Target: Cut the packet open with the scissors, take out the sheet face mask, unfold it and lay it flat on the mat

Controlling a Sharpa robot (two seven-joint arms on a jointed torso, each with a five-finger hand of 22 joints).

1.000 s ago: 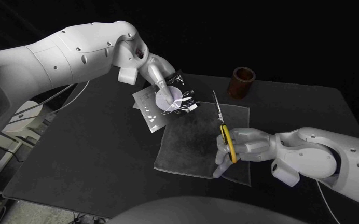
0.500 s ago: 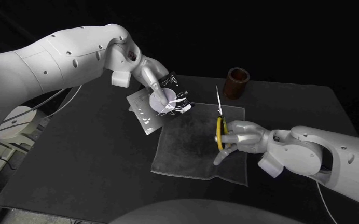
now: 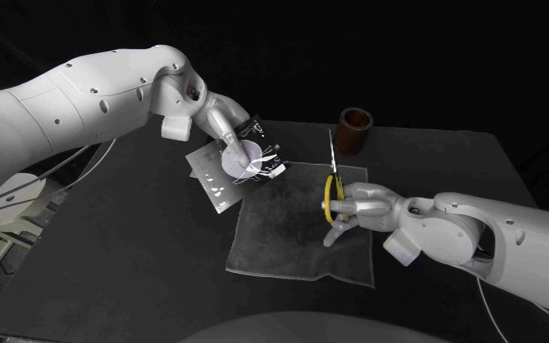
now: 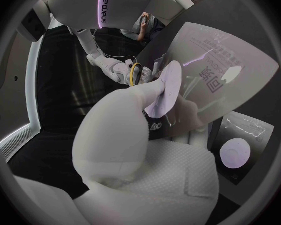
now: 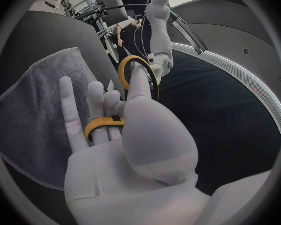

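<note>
My left hand (image 3: 237, 155) holds the silvery packet (image 3: 220, 175) up above the table, left of the mat's far corner; the left wrist view shows the packet (image 4: 222, 80) pinched between its fingertips (image 4: 165, 85). The grey mat (image 3: 292, 232) lies flat in the middle of the table. Over the mat's right side, my right hand (image 3: 364, 206) grips the yellow-handled scissors (image 3: 332, 192). Their thin blades point away from me and look closed. In the right wrist view the fingers (image 5: 106, 115) pass through the yellow handle loops (image 5: 137, 70) above the mat (image 5: 34, 105). The blades stand a short way right of the packet.
A brown cup (image 3: 356, 129) stands at the back of the table, just beyond the mat's far right corner and close to the scissor tips. Bare black table (image 3: 126, 248) stretches left of the mat and on its right.
My right hand has carried the scissors down over the mat toward its far edge, nearer the packet. The left hand keeps holding the packet at about the same spot.
</note>
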